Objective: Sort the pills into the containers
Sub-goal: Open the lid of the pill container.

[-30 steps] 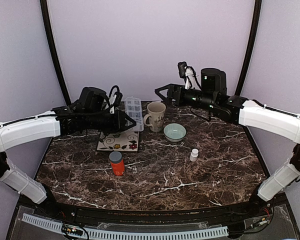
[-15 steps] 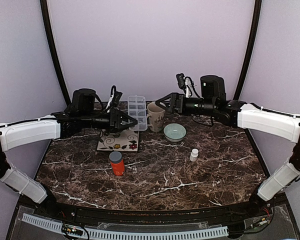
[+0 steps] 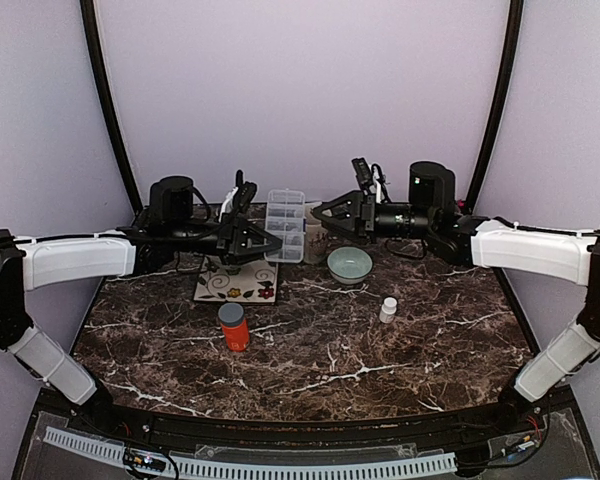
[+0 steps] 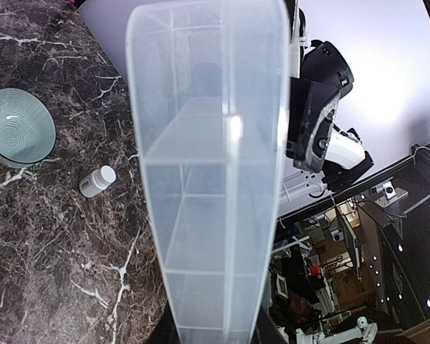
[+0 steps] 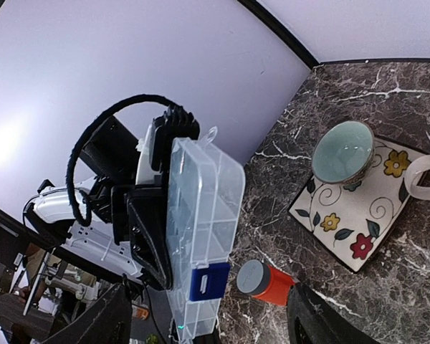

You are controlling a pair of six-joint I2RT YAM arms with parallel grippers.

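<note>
My left gripper (image 3: pixel 270 243) is shut on one end of the clear plastic pill box (image 3: pixel 285 225) and holds it in the air above the back of the table. In the left wrist view the box (image 4: pixel 208 179) fills the middle and its compartments look empty. In the right wrist view the box (image 5: pixel 201 222) is held upright, lid closed, with a blue latch (image 5: pixel 206 281) facing me. My right gripper (image 3: pixel 322 211) is open and empty, just right of the box and pointing at it. No pills show in any view.
An orange grey-capped bottle (image 3: pixel 233 326) stands front left of centre. A floral tile (image 3: pixel 236 284) carries a pale green bowl (image 5: pixel 343 150). A second green bowl (image 3: pixel 350 264), a cream mug (image 3: pixel 315 243) and a small white bottle (image 3: pixel 388 309) stand to the right.
My left gripper has carried the pill box up and to the right, turning it upright. My right gripper has swung down beside the box.
</note>
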